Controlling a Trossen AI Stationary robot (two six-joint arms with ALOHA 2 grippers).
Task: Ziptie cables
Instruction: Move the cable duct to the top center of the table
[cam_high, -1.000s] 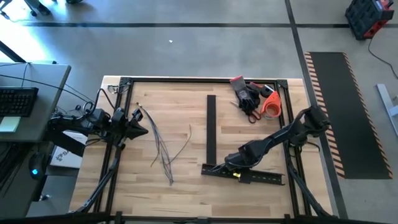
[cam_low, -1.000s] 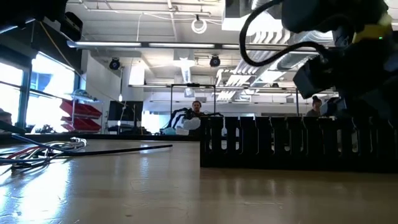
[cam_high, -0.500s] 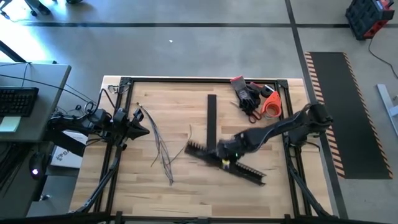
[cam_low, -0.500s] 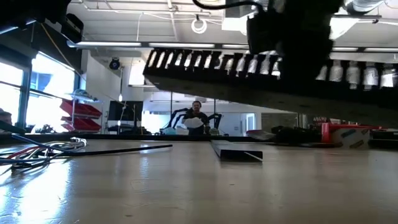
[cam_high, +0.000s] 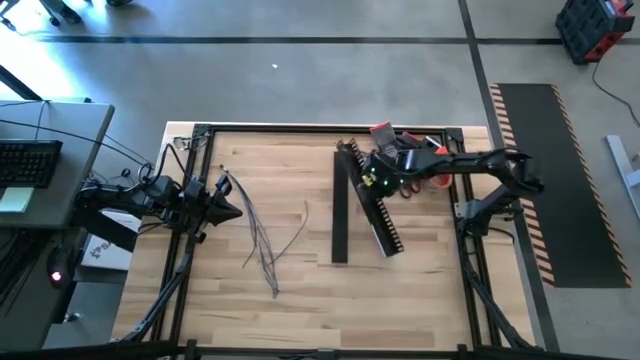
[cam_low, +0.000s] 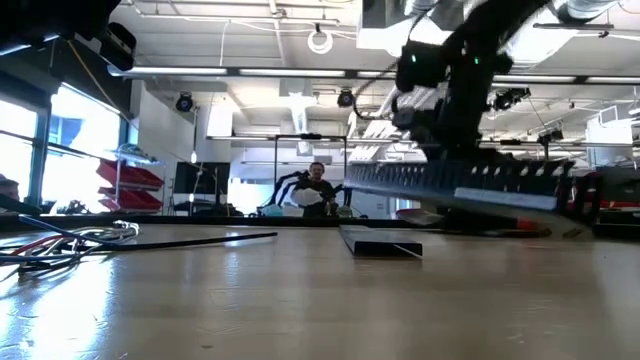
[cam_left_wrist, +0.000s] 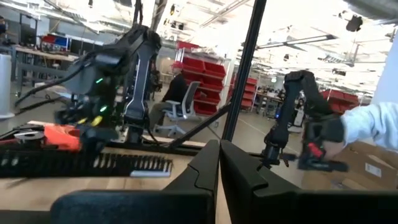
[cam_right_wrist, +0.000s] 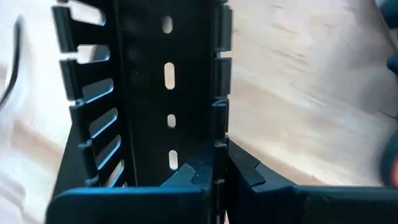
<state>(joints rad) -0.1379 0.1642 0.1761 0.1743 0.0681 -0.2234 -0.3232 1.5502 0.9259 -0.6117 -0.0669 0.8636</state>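
Note:
The cables (cam_high: 265, 235), a loose bunch of thin wires, lie flat on the wooden table left of centre; the low view shows the cables (cam_low: 60, 243) at its left. My left gripper (cam_high: 228, 205) hovers shut at the table's left edge, just left of them; the left wrist view shows its fingers (cam_left_wrist: 219, 163) together. My right gripper (cam_high: 373, 180) is over the far right part of the table, shut on a black slotted rail (cam_high: 372, 205). A flat black rail (cam_high: 340, 205) lies on the table beside it. My right gripper (cam_right_wrist: 219, 165) pinches one side wall (cam_right_wrist: 219, 118) of the slotted rail, one finger inside the channel and one outside. It grips toward the rail's far end, and the rail runs on lengthwise ahead of the fingers. The slotted rail (cam_low: 460, 185) is lifted clear of the table, nearly level.
Black gloves and an orange-handled tool (cam_high: 412, 160) lie at the far right corner, right behind the held rail. A black frame (cam_high: 320, 128) runs round the table's edge. Bare wood shows on the near half (cam_high: 330, 300). People and other robot arms show in the room beyond.
My right gripper has lifted the slotted rail off the table near its near edge and carried it up and toward the far side. The rail has turned from lying along the near edge to running slantwise from far to near. My left arm has kept still.

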